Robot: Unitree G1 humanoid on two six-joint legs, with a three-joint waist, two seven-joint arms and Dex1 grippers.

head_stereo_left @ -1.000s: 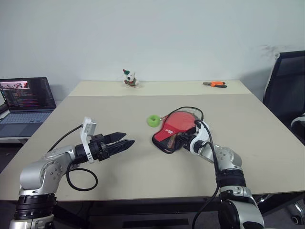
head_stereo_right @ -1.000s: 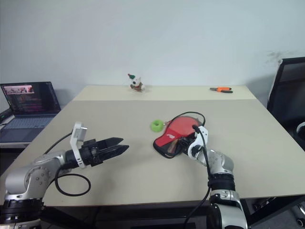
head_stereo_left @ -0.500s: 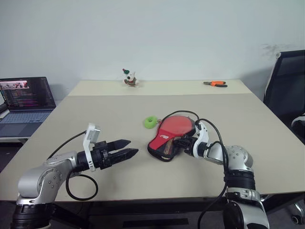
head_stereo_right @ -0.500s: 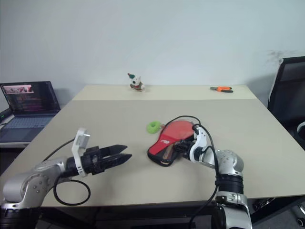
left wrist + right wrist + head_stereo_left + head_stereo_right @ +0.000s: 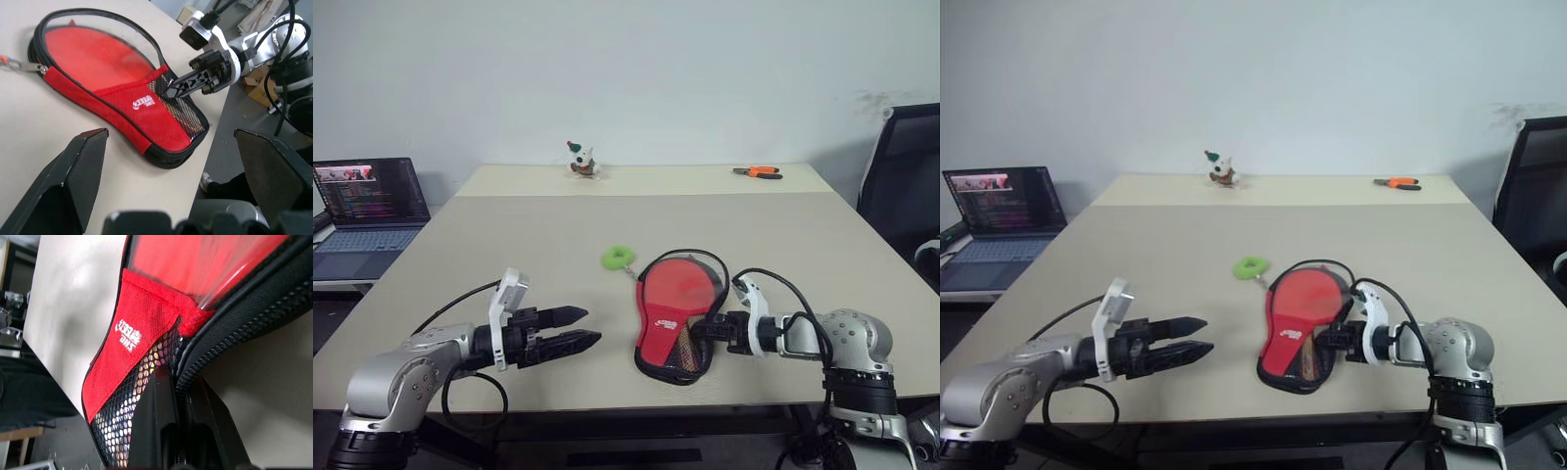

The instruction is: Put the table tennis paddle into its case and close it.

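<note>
The right arm reaches in low over the near edge of the tabletop (image 5: 509, 235), forearm nearly level and pointing toward the robot's left. The right hand (image 5: 697, 331) has its two black fingers pressed together, pinching the black zipper rim of the case (image 5: 668, 328) at its narrow handle end, where the black mesh meets the rim; the right wrist view shows the fingers clamped right on that edge beside the white lettering.

The left arm is bent, forearm lying low across the near left part of the tabletop and pointing toward the case. The left hand (image 5: 576, 328) has its fingers spread apart, holds nothing and touches nothing; it is near the case but apart from it.

The case lies flat near the front edge of the tabletop, round end away from the robot and narrow end toward it. The red face of the table tennis paddle (image 5: 680, 284) shows inside the round part of the case, through its clear window. A small green ring attached to the case (image 5: 618, 258) sits on the tabletop just beyond the case, to the left of its round end.
</note>
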